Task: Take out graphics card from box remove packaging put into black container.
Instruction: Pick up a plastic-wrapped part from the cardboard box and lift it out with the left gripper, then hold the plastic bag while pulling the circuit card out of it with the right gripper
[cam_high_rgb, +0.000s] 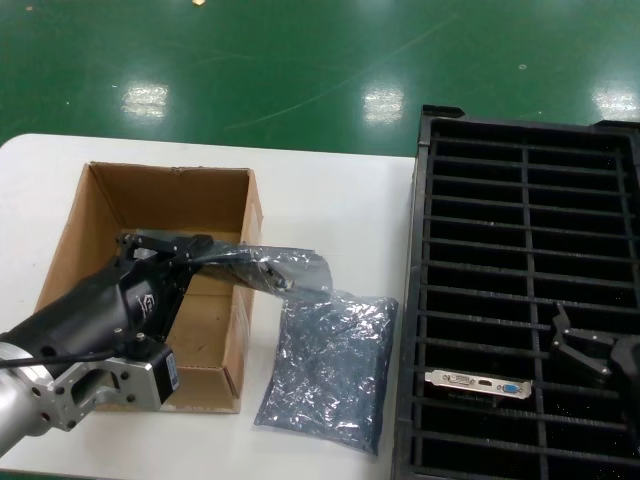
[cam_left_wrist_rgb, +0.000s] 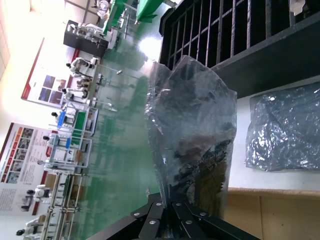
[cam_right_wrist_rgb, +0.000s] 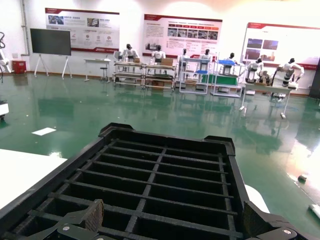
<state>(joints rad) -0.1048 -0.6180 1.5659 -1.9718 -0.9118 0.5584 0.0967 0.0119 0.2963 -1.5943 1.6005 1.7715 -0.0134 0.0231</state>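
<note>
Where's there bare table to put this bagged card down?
Bare patches: the white table behind the box, up to the black container, and the strip left of the box. It is crowded between box and container, where an empty bag lies and the left gripper holds the bagged card.

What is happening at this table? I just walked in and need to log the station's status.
The left gripper is holding a bagged item in silvery anti-static packaging just above the open cardboard box. An empty-looking bag lies flat on the white table between box and black container. One graphics card already sits in a container slot. The right gripper hangs open over the container, holding nothing.
</note>
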